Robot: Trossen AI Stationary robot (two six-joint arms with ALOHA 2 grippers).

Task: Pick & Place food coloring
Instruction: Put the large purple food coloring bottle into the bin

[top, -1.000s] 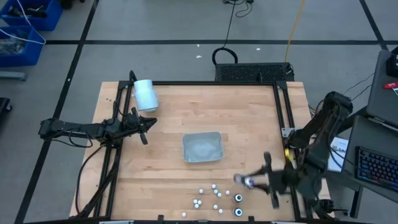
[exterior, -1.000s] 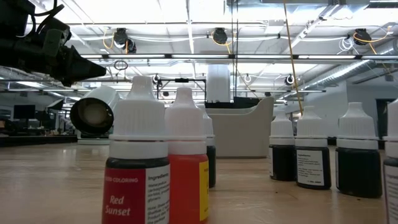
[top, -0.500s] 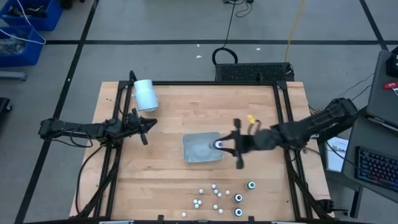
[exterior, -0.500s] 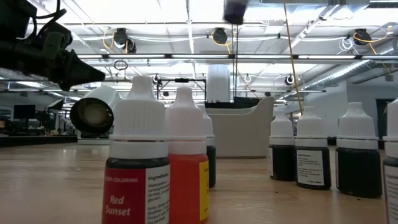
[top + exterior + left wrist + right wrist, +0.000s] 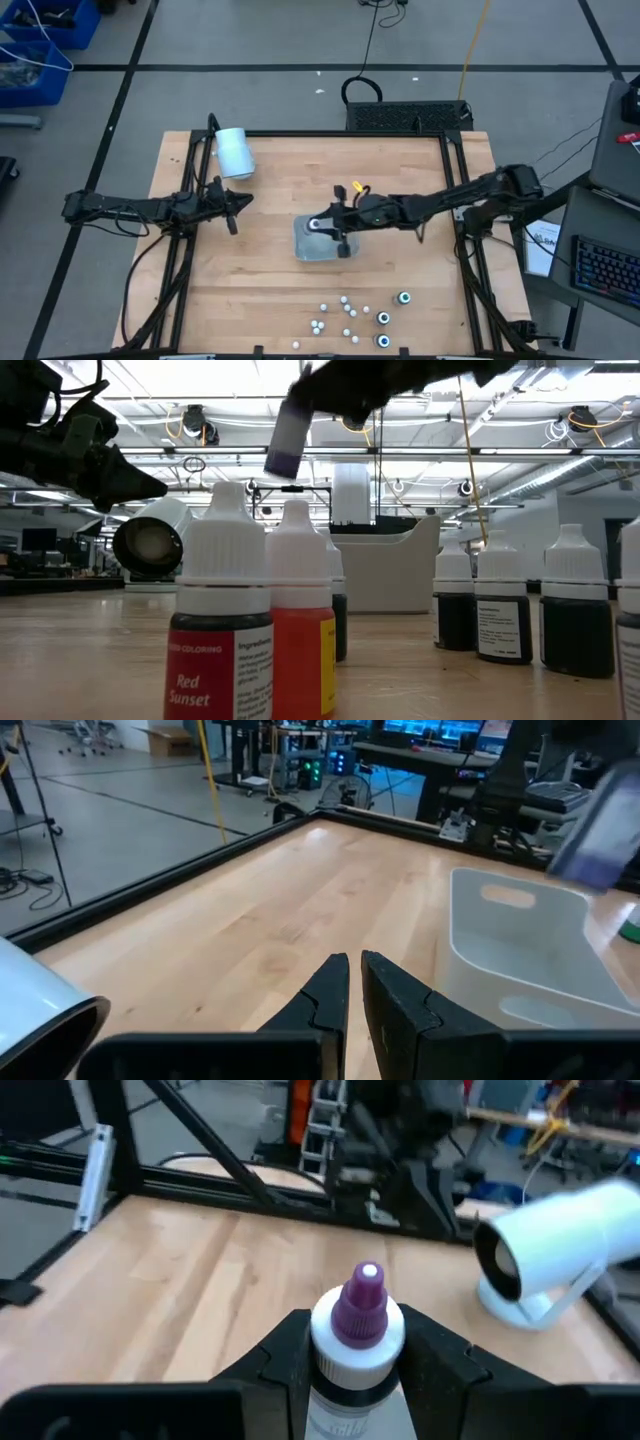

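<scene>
My right gripper (image 5: 326, 224) reaches in from the table's right and hangs over the grey tray (image 5: 325, 245), shut on a food coloring bottle (image 5: 357, 1325) with a purple tip and a white collar. In the low view the bottle (image 5: 284, 438) shows high up, tilted. Several more food coloring bottles (image 5: 345, 315) stand on their bases near the table's front edge, three of them bigger and dark (image 5: 383, 318). My left gripper (image 5: 243, 198) waits shut at the table's left edge, touching nothing. My right gripper pinches the bottle's body just below the white collar (image 5: 352, 1378) between its two fingers (image 5: 285, 1355). The fingers come nearly level from the table's right and lie across the bottle. The bottle is lifted clear above the tray, its purple tip pointing up.
A large white cylinder (image 5: 233, 152) lies at the table's far left corner. A black frame (image 5: 455, 170) runs along the table's edges. Bare wood lies between the tray and the standing bottles.
My right gripper has swept from the table's near right corner toward the far left, carrying the bottle clear of the table, and now hangs over the tray. It stays shut on the bottle throughout.
</scene>
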